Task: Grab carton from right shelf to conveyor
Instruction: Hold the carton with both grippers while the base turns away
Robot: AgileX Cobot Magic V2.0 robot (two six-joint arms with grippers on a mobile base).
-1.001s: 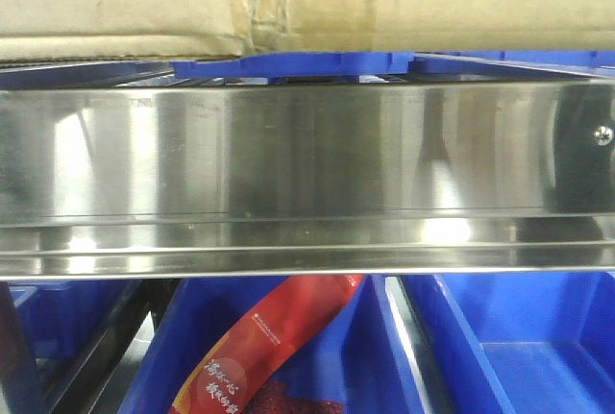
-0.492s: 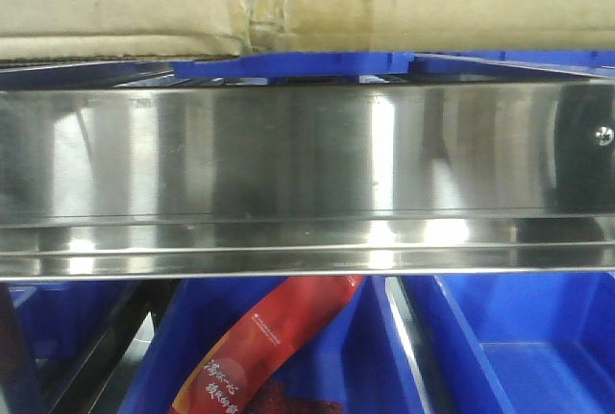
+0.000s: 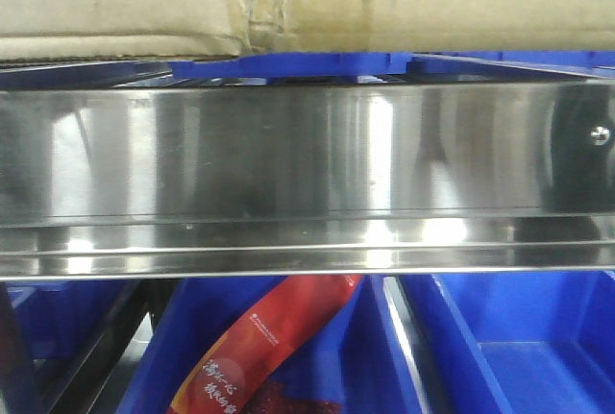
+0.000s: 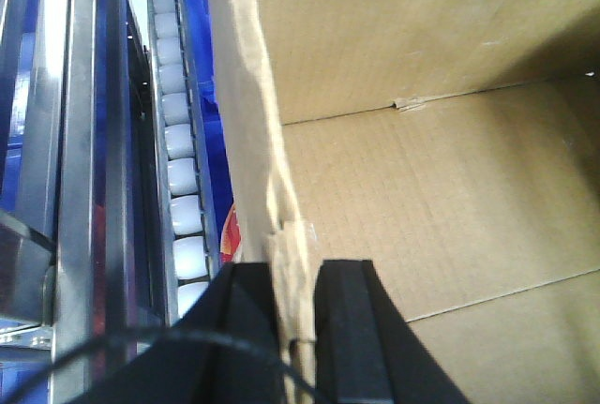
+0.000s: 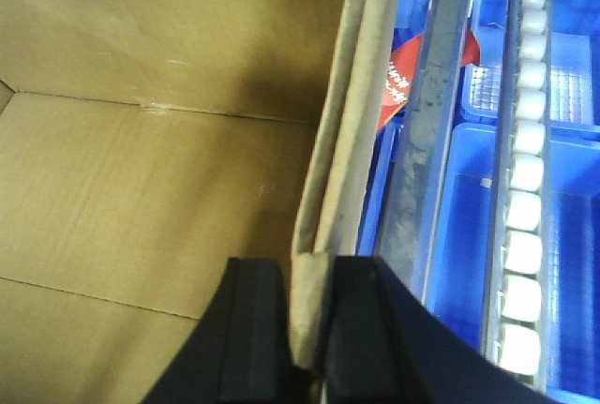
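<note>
- The carton [image 3: 432, 1] is held up off the right shelf [image 3: 288, 155], in front of the shiny front rail. Only its lower edge and a taped seam show from the front.
- The left gripper [image 4: 298, 282] is closed to a narrow slot. Its two black fingers pinch one upright wall of the box, one finger inside and one outside.
- The right gripper [image 5: 309, 277] clamps the opposite wall the same way, tight on the cardboard edge.
- White roller tracks [image 4: 178, 142] run alongside the box.
- Blue bins [image 3: 519, 337] sit below the rail, and a red packet [image 3: 279, 337] lies in one.
- A small screw [image 3: 600, 133] sits near the rail's right end.
</note>
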